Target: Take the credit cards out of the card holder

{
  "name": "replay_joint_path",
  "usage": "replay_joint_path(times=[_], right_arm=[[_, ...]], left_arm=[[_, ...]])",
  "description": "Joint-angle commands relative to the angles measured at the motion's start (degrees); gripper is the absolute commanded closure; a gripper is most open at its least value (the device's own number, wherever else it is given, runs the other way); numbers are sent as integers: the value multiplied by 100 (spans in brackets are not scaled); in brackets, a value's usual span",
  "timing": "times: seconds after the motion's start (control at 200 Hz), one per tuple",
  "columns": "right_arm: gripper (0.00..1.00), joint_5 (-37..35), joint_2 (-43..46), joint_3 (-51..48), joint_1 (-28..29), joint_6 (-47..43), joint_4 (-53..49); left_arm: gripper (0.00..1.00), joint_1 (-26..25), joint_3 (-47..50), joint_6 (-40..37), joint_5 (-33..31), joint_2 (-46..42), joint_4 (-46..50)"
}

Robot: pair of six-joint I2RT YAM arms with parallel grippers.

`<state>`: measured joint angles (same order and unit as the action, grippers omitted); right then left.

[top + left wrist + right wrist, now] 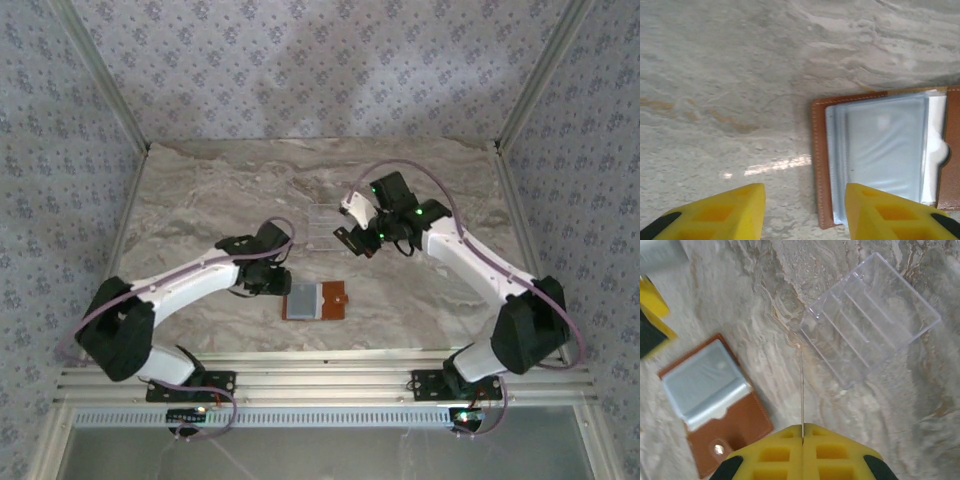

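Card holder [316, 301] lies open by the counter's [200, 200] near edge, the left gripper [805, 210] beside it with jaws spread. Farther back, the right gripper [802, 440] has its jaws pinched on one credit card [802, 390] near the clear rack [872, 320]. Whether others are left inside, I cannot tell.

You saw a table [715, 60] with a veined, stone-look top, smooth and faintly glossy where light streaked it. The card holder [818, 165] had a matt brown leather-look cover with a stitched border. Its inner sleeves [880, 150] were clear, shiny plastic film. The rack [875, 315] was transparent hard plastic, glossy. The fingers [735, 212] of the left gripper [805, 212] and of the right gripper [802, 432] were matt yellow moulded plastic. The card [802, 385] showed you only its thin edge up close, so its finish could not be judged.
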<state>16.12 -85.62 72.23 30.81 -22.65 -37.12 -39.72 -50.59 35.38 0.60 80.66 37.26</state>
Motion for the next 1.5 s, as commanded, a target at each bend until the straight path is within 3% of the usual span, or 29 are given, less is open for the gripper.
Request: replay_joint_path(times=[0.0,0.26,0.57,0.924,1.239,1.494], right_arm=[[100,-434,-493,791,84,-1800,-921],[100,-707,-2050,2646,190,-3227,-2170],[100,-365,-3739,4651,270,-3858,-3360],[100,-144,-4681,5329,274,-3941,-3747],[100,300,-4894,5337,338,-3915,-4117],[100,145,-4801,5713,286,-3903,-4288]], left_arm=[[53,376,426,-50,326,-256,-213],[52,784,919,60,735,-736,-475],[51,816,977,125,716,-720,-463],[51,826,920,198,731,-591,-468],[51,823,937,180,726,-596,-429],[51,828,832,110,685,-613,-291]])
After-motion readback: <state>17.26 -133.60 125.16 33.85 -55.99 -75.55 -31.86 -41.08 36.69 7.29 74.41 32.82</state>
